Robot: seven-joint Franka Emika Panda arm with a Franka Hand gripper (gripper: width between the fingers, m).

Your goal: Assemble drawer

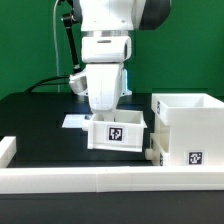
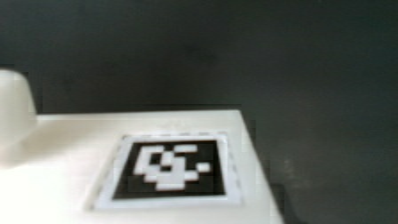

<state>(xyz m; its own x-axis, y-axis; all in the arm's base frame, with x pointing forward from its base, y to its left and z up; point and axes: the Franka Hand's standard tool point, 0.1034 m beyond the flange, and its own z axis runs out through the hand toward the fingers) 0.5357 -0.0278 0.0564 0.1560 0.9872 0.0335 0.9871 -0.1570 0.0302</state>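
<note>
A low white drawer tray (image 1: 118,133) with a black-and-white tag on its front is held in my gripper. The tall white casing (image 1: 188,128) stands at the exterior view's right, open on top, with a tag low on its front. A small white knob-like part (image 1: 151,155) shows at the casing's lower side, next to the tray. My gripper (image 1: 106,113) reaches down onto the tray's rear part; its fingertips are hidden behind the tray wall. The wrist view shows the tray's tagged white face (image 2: 171,166) very close and no fingers.
A low white rim wall (image 1: 90,181) runs along the front and up the exterior view's left edge. The marker board (image 1: 74,121) lies behind the tray. A black cable hangs behind the arm. The table is black.
</note>
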